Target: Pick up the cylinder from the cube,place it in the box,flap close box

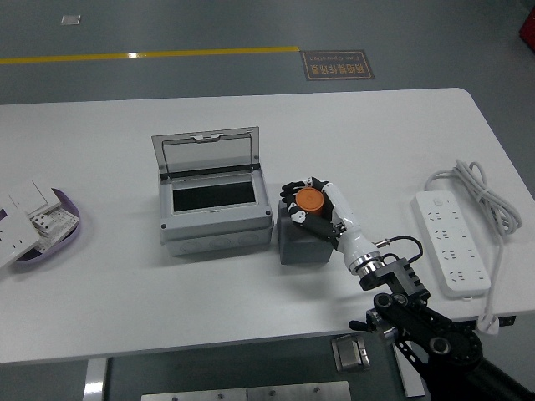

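An orange cylinder [310, 200] sits on top of a dark grey cube [299, 241] in the middle of the table. My right hand [311, 203] reaches in from the lower right, and its fingers are curled around the cylinder, which still rests on the cube. A grey box [216, 225] stands just left of the cube, with its flap lid [207, 154] raised at the back and its dark inside showing. My left hand is out of view.
A white power strip [451, 241] with its cable lies at the right. A purple tray [70, 234] with white switch plates sits at the left edge. The white table [125, 309] ends at the picture's bottom.
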`<state>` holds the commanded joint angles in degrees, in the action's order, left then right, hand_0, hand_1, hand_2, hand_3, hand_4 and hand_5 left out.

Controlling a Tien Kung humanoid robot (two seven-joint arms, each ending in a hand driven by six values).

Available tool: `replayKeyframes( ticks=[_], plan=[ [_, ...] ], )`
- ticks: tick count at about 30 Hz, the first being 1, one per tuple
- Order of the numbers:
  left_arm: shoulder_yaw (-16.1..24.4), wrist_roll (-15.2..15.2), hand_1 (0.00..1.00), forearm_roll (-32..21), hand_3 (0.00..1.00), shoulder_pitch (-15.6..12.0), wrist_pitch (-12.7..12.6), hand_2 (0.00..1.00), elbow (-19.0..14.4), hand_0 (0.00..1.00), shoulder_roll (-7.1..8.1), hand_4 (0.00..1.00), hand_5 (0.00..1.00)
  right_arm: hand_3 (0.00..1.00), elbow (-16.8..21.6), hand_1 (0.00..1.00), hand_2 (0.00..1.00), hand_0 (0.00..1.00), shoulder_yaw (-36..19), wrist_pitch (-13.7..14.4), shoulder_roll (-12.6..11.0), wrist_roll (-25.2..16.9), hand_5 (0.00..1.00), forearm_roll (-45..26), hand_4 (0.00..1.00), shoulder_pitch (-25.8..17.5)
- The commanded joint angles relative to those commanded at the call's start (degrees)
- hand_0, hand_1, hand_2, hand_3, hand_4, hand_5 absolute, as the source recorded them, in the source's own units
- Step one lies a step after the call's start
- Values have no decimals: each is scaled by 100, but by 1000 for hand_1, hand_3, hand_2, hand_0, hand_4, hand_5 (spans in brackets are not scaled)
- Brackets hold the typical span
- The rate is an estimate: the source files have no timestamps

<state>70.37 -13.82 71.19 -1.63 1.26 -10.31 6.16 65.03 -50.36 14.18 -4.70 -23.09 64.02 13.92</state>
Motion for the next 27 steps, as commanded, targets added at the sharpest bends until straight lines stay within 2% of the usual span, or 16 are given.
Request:
replayKeyframes(
  ticks=[5, 6, 11, 12, 13, 17, 18, 23, 24, 27],
  plan=[
    [1, 2, 581, -1, 601, -1, 1, 557, 0, 598, -2, 664, 254, 374, 62, 457, 457, 428, 0, 160, 3, -76, 2, 3, 2, 33],
    [4, 2, 581, 0, 601, -1, 1, 557, 0, 598, -3, 663, 253, 270, 99, 429, 428, 385, -5, 209, 3, -83, 2, 20, 2, 50],
    [13, 2, 581, 18, 601, 0, 5, 557, 0, 598, 1, 663, 253, 270, 528, 429, 428, 385, -34, 461, 45, -48, 2, 31, 2, 116],
    [15, 2, 581, 20, 602, -1, 5, 556, 0, 598, 1, 663, 253, 206, 629, 390, 351, 370, -44, 498, 54, -31, 2, 57, 2, 130],
    [19, 1, 581, 25, 602, -2, 6, 556, 0, 598, 2, 663, 253, 206, 743, 390, 351, 370, -51, 534, 61, -11, 2, 92, 2, 149],
    [29, -7, 581, 39, 602, -14, 8, 556, 0, 598, 1, 663, 253, 206, 1132, 390, 351, 370, -13, 669, 70, 206, 2, 416, 2, 339],
    [36, -10, 581, 48, 602, -18, 9, 556, 0, 598, 3, 664, 253, 201, 1193, 334, 316, 313, 30, 712, 69, 309, 2, 535, 2, 433],
    [65, -20, 581, 87, 602, -16, 14, 556, 0, 598, 16, 664, 253, 201, 1253, 334, 316, 313, 288, 895, 88, 794, 2, 1100, 2, 867],
    [71, -21, 580, 92, 601, -13, 15, 556, 0, 598, 19, 663, 256, 197, 1239, 216, 306, 63, 355, 930, 97, 913, 2, 1226, 2, 959],
    [82, -27, 580, 108, 601, -7, 19, 556, 0, 598, 28, 663, 256, 197, 1137, 216, 306, 63, 610, 946, 129, 1316, 2, 1628, 2, 1258]
  ],
)
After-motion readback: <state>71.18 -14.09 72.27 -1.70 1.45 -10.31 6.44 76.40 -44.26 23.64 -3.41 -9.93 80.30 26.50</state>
